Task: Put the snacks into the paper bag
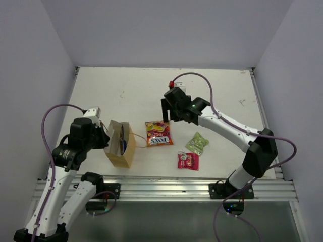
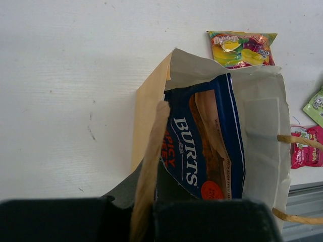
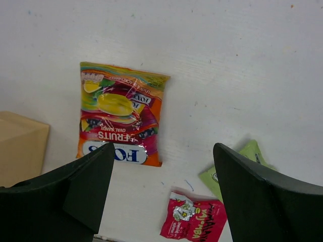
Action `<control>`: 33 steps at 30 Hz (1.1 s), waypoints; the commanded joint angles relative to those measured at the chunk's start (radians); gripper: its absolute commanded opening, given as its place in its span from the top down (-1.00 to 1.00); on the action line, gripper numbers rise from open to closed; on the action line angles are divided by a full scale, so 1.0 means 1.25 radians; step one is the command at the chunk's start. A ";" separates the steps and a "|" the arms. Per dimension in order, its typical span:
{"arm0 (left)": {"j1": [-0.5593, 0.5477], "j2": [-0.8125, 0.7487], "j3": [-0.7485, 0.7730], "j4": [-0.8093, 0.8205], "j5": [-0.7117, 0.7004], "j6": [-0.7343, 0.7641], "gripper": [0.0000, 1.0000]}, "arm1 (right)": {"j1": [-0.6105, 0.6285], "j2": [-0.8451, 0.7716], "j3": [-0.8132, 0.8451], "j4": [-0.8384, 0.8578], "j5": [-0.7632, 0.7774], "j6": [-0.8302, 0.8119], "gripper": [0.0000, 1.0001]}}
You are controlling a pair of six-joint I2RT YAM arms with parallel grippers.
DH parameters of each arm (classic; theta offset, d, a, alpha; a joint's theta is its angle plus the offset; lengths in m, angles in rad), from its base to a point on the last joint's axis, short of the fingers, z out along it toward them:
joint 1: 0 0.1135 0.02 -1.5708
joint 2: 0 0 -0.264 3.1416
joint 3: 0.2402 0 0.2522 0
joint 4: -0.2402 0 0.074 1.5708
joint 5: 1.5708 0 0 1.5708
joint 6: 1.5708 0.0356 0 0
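The tan paper bag (image 1: 121, 146) stands upright at the near left with the dark blue crisp bag (image 2: 207, 146) inside it. My left gripper (image 1: 104, 135) is shut on the bag's left string handle, which runs up between the jaws. The red-orange candy bag (image 1: 158, 132) lies flat just right of the paper bag. The pale green packet (image 1: 197, 143) and the pink packet (image 1: 187, 161) lie further right. My right gripper (image 3: 164, 147) is open and empty, above the table behind the candy bag (image 3: 121, 121). The pink packet (image 3: 194, 222) and green packet (image 3: 237, 164) show between its jaws.
The paper bag's other string handle hangs off its right side. An aluminium rail (image 1: 166, 189) runs along the table's near edge. White walls close in the left, back and right sides of the table (image 1: 151, 85).
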State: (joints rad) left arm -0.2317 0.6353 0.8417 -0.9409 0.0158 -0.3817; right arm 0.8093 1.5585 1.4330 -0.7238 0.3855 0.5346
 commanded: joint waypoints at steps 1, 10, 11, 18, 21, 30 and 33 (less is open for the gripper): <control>-0.005 0.008 -0.001 0.019 0.007 0.014 1.00 | -0.030 0.045 -0.005 0.115 -0.071 -0.031 -0.67; -0.005 0.014 0.006 0.009 -0.009 0.008 1.00 | -0.126 0.182 -0.036 0.202 -0.190 -0.057 -0.53; -0.005 0.015 0.006 0.008 -0.009 0.007 1.00 | -0.136 0.203 -0.044 0.218 -0.204 -0.057 -0.49; -0.005 0.026 0.006 0.008 -0.030 0.000 1.00 | -0.146 0.303 -0.055 0.251 -0.306 -0.050 -0.37; -0.005 0.029 0.006 0.008 -0.035 -0.001 1.00 | -0.146 0.319 -0.068 0.275 -0.345 -0.044 -0.36; -0.006 0.041 0.005 0.009 -0.040 -0.004 1.00 | -0.148 0.375 -0.080 0.354 -0.464 -0.025 -0.34; -0.005 0.043 0.005 0.009 -0.042 -0.004 1.00 | -0.148 0.387 -0.073 0.374 -0.492 -0.020 -0.33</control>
State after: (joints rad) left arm -0.2317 0.6773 0.8417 -0.9394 -0.0227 -0.3828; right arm 0.6224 2.0014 1.3457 -0.3012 -0.1467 0.4911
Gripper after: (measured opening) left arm 0.009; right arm 0.668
